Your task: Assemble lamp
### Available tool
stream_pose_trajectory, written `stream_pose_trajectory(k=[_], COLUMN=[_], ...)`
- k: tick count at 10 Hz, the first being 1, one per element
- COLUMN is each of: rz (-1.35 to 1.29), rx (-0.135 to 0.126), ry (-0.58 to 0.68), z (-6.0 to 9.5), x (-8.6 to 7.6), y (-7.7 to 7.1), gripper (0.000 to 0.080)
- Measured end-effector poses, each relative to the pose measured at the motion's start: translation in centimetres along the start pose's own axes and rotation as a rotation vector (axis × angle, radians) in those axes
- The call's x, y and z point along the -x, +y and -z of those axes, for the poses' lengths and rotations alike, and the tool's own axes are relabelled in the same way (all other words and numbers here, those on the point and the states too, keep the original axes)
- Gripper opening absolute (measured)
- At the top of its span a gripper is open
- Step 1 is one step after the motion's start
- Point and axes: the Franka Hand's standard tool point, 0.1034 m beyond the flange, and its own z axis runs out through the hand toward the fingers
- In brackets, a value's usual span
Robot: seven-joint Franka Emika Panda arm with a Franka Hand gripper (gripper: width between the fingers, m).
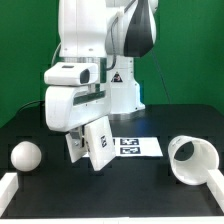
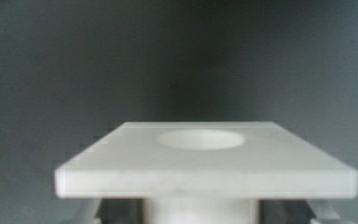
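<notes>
green backdrop (image 1: pixel 20 40) behind, black surface (image 1: pixel 60 190) below, low white rim (image 1: pixel 10 185) along its edges.

exterior view: my end effector (image 1: pixel 80 140) hangs over the middle of the surface, jaws partway closed on the lamp's square base (image 1: pixel 98 140). base is tilted, tagged face toward the camera, one corner low. cannot tell whether that corner touches the surface. marker board (image 1: pixel 138 146) lies flat just beside it, toward the exterior view's right. bulb (image 1: pixel 25 155) sits alone near the exterior view's left edge, well apart from the base. shade (image 1: pixel 190 160) lies on its side toward the exterior view's right, open mouth facing the camera, also well apart.

wrist view: base fills the lower half of the frame, broad face toward the lens, round socket (image 2: pixel 202 138) in its middle, empty. my fingers are mostly hidden behind the block's near edge; only slivers show.

judgement: step in hand is placing the base. it's the first part, and nothing is joined yet. next move calls for levelling the block, setting it down flat with the socket upward and room around it, then releasing cleanly. after that, the bulb wants fetching and seating in the socket. risk: a tilted block may land on an edge and rock.
</notes>
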Motion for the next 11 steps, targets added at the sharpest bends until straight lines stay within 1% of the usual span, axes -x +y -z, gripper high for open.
stream_pose_trajectory(k=[2,3,4,6,7,9,10,11], rz=[-0.017,0.111,0.22,0.419,0.384,0.478,0.566,0.761], rx=[0.0,0.01,0.015,-0.011,-0.011,-0.014,-0.015,-0.029], ry=[0.0,-0.005,-0.011,-0.033,-0.033,-0.039,-0.045,-0.054], z=[-0.02,0.04,0.13,0.04,-0.01,-0.06,-0.07,-0.13], x=[0.01,0.07,-0.14,-0.61,-0.44,-0.27,-0.22,-0.56], y=[-0.01,0.15,0.29,0.51,0.47,0.44,0.41,0.15], gripper=[0.0305,0.0305,0.0305,0.0305,0.0305,0.0305,0.0305,0.0305])
